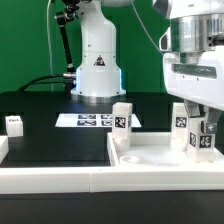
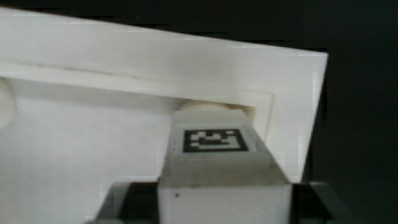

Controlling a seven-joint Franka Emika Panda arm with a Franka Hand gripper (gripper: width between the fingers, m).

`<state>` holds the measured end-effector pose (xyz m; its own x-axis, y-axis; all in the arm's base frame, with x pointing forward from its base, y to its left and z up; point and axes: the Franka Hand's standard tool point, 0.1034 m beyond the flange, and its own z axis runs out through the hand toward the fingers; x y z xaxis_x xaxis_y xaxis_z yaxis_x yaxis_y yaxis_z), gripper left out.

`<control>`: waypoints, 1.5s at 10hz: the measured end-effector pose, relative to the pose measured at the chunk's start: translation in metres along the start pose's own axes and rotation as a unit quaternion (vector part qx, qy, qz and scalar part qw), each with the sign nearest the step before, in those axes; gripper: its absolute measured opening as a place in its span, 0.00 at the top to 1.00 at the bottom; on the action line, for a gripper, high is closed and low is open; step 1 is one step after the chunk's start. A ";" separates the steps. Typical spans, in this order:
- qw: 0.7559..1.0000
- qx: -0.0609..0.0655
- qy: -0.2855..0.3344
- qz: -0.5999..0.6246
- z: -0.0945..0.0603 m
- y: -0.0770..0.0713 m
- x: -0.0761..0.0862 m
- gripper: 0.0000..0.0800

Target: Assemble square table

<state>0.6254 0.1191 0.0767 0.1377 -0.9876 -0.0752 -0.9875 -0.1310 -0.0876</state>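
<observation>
You have the gripper (image 1: 202, 128) clenched on a leg (image 1: 204, 138), upright at the right edge of the exterior frame — its long axis runs straight down toward the lower-right corner of the top (image 1: 150, 158), directly beneath the jaws; seating cannot be told.

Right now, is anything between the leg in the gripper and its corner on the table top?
Nothing visible. The gripper holds the leg, and in the wrist view its tip sits right at the square table top corner.
</observation>
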 end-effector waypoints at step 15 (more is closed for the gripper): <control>0.970 -0.015 -0.001 -0.244 -0.002 0.001 -0.003 0.19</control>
<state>0.6242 0.1221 0.0786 0.5884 -0.8079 -0.0334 -0.8071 -0.5843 -0.0849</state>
